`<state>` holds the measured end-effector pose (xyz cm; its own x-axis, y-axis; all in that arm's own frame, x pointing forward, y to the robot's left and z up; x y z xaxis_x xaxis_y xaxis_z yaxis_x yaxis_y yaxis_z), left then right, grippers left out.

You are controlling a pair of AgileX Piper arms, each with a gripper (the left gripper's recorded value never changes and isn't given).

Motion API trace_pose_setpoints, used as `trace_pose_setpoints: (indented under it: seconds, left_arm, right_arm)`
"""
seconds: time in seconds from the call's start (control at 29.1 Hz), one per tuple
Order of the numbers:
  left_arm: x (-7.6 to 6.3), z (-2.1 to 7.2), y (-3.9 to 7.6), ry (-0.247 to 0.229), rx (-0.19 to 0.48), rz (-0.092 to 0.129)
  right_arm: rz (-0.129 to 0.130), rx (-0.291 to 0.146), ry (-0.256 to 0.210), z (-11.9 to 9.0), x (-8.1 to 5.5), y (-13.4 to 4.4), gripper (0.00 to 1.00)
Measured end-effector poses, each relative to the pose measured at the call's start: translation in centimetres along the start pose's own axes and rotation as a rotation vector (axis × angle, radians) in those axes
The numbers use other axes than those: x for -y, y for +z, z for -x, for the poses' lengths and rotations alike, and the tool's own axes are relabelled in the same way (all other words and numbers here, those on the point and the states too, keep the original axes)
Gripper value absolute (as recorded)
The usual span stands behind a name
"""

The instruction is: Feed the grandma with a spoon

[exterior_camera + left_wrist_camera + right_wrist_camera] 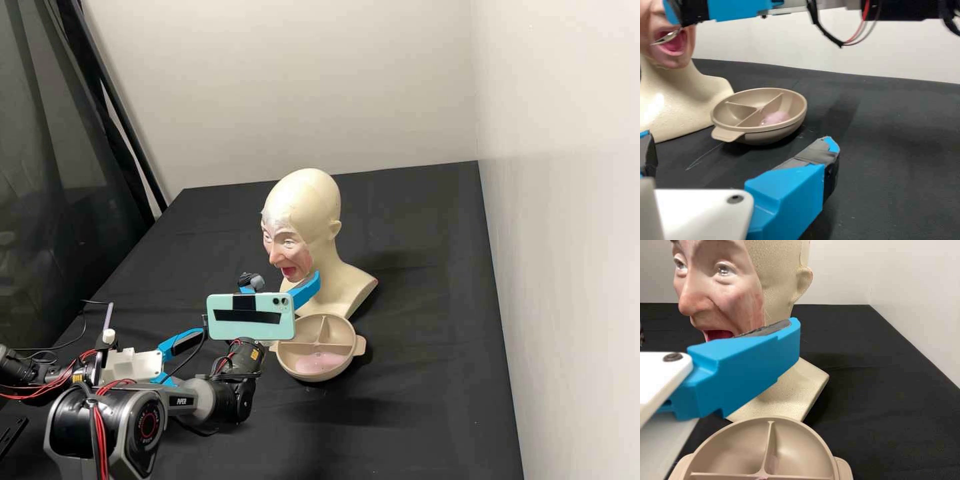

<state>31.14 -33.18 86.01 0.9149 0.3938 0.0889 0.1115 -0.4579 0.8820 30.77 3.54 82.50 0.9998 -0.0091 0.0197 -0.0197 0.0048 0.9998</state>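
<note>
Dark grey arms trailing red and black cables; left claw white, fingers bright blue, grey-taped tips, one dark screw.

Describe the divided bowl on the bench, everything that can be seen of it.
The bowl is round, shallow and tan, plastic by its look, with a small flat tab handle on each of two opposite sides. Raised ribs split it into three compartments. The largest holds a small pale pink lump, and the other two look bare. It stands upright on the black bench, right in front of the mannequin bust's base. Whether the two touch is unclear.
</note>
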Motion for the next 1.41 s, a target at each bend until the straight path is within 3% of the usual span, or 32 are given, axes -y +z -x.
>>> trace_pose_setpoints:
  seconds: [0.21, 0.24, 0.38, 0.58, 0.86, 0.93, 1.41]
  left_arm:
    - [0.1, -0.24, -0.7, -0.001, -0.024, 0.013]
    - [0.1, -0.24, -0.7, -0.001, -0.024, 0.013]
    - [0.1, -0.24, -0.7, -0.001, -0.024, 0.013]
    - [0.1, -0.24, -0.7, -0.001, -0.024, 0.013]
    - [0.1, -0.24, -0.4, -0.003, -0.015, 0.011]
    - [0.2, -0.24, -0.3, -0.004, -0.013, 0.010]
    - [0.1, -0.22, -0.1, -0.003, -0.006, 0.009]
  right_arm:
    - [0.000, 0.010, -0.010, 0.3, 0.3, 0.3, 1.00]
    - [0.000, 0.012, -0.012, 0.4, 0.3, 0.3, 0.00]
    - [0.001, 0.040, -0.023, 1.0, 0.5, 1.2, 0.00]
    - [-0.037, 0.063, -0.009, 1.9, 0.1, 2.0, 0.00]
    - [-0.025, 0.050, 0.011, 2.6, -0.4, 2.7, 0.00]
    - [-0.035, 0.057, 0.009, 2.7, -0.4, 3.0, 0.00]
    - [-0.024, 0.084, 0.003, 3.6, -0.5, 4.2, 0.00]
